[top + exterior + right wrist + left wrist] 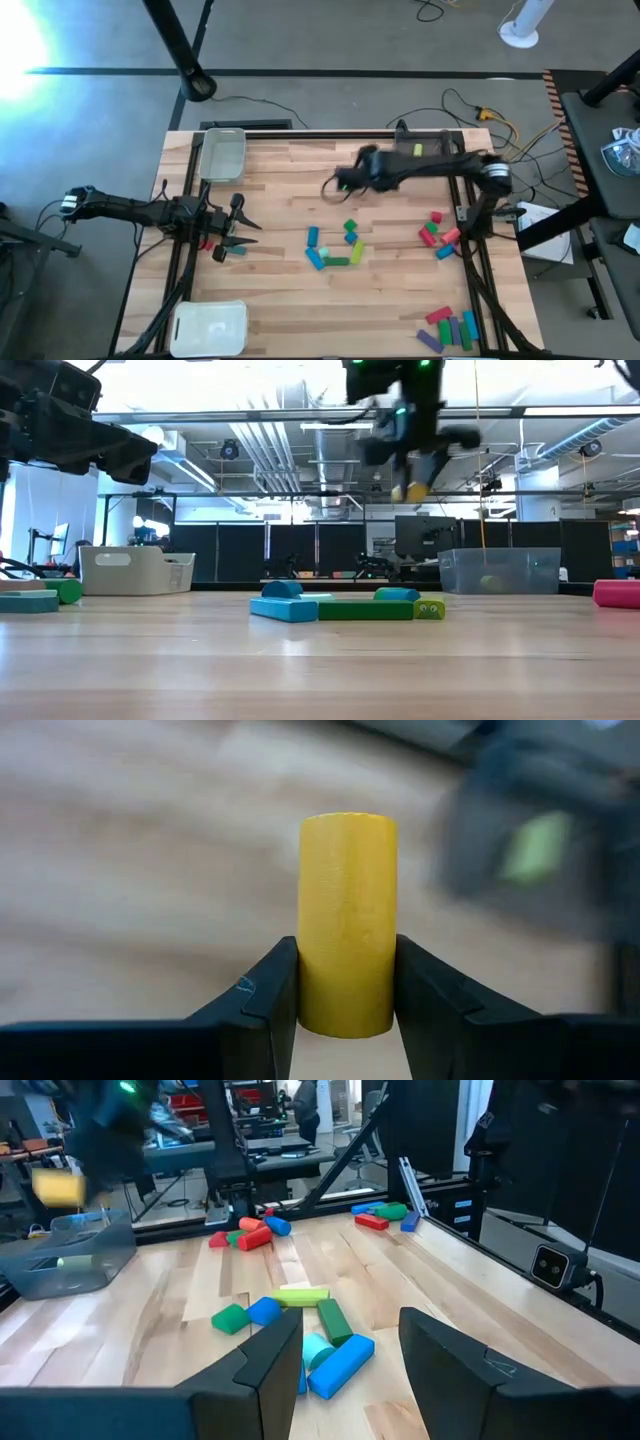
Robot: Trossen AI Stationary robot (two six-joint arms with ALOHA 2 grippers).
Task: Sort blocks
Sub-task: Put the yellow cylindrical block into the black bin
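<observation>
The right gripper is hanging above the middle of the table, its two dark fingers clamped on the sides of a yellow block. That block is a smooth, plain yellow cylinder standing upright between the fingers, with no writing on it that I can make out.

The left gripper is up in the air by the table's left edge with its fingers apart and nothing between them.

Most of the other blocks are lying on the wood: a blue, green, teal and yellow cluster in the middle, a red and green group toward the right edge, and another bunch at the near right corner. A light grey tray is sitting at the far left corner, and a white tray at the near left.
</observation>
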